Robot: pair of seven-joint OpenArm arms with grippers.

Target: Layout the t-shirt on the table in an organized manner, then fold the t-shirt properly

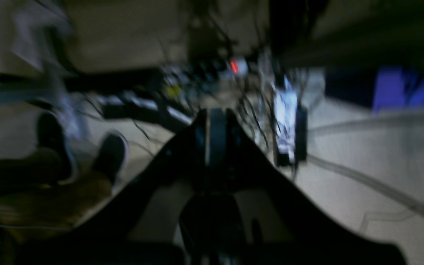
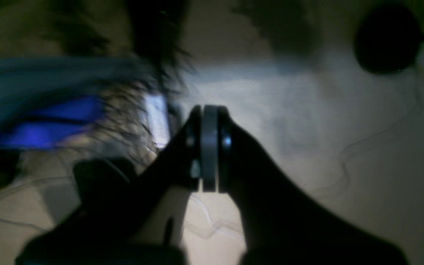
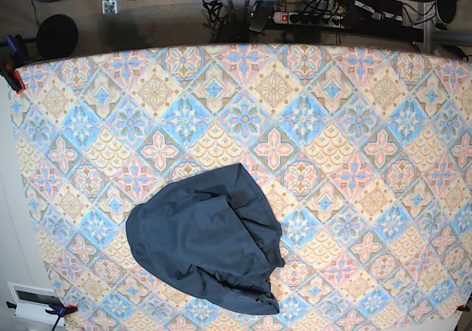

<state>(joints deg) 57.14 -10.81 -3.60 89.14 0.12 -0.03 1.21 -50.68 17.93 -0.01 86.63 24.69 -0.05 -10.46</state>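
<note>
Closest to our left wrist camera, our left gripper (image 1: 216, 121) fills the lower middle of the blurred picture, its two dark fingers pressed together with nothing between them. Beyond it we make out a pale floor, a tangle of dark cables (image 1: 248, 110) and a small red light (image 1: 233, 66), all smeared by blur. At the lower left a pair of dark shoes (image 1: 83, 151) shows, too blurred to tell more.

Our right gripper (image 2: 209, 147) looks the same in the right wrist view: fingers pressed together, empty, and pointing away over a pale floor. A round black object (image 2: 387, 38) sits at the upper right of that picture, and a blue shape (image 2: 50, 125) lies at the left, neither sharp enough to name.

At the top edge, the tips of both grippers appear in the base view. There the t-shirt (image 3: 206, 239) lies in a crumpled dark navy heap on the table (image 3: 354, 124), in the lower middle of the patterned cloth and a little toward the left side of the picture. Its fabric is bunched and creased, with no sleeve or collar plainly spread out. Past the far edge of the table we see a power strip (image 3: 310, 18) with a red switch.
</note>
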